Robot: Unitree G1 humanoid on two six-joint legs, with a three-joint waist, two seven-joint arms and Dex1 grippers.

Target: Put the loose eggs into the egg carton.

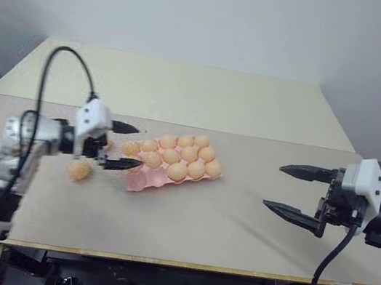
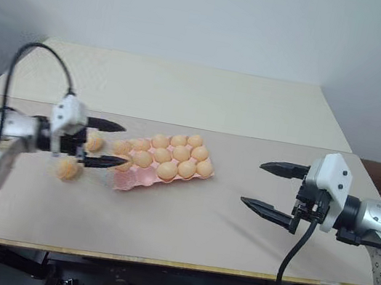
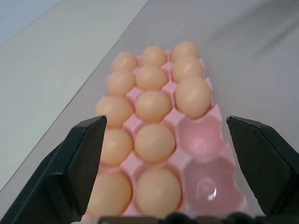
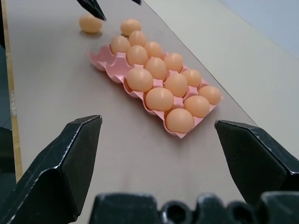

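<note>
My left hand [image 1: 125,147] hung just above the desk [image 1: 235,224] at the near-left end of the egg carton [image 1: 141,180], its two black fingers spread wide with nothing between them. It pointed across toward the right and a little downward, along the length of the carton. One loose egg [image 1: 79,169] lay on the desk just beside that hand, on its left and nearer side, apart from the carton. A second loose egg [image 4: 130,26] lay close to the carton's left end on the farther side; whether it touched the rim I could not tell.

The pink carton sat near the middle of the desk, running slantwise from near-left to far-right. My left wrist view looked straight down its rows: two rows were full from end to end, and the third row held three eggs at its far end, with two bare cups [image 3: 202,135] closest to my left hand. That made thirteen eggs seated and two cups unfilled.

My right hand [image 2: 264,186] was held well apart from the carton, over the right part of the desk, raised clear of the surface. It pointed back toward the left, slightly downward, with its fingers [image 2: 283,168] parted as wide as they stood, one above the other, gripping nothing.
</note>
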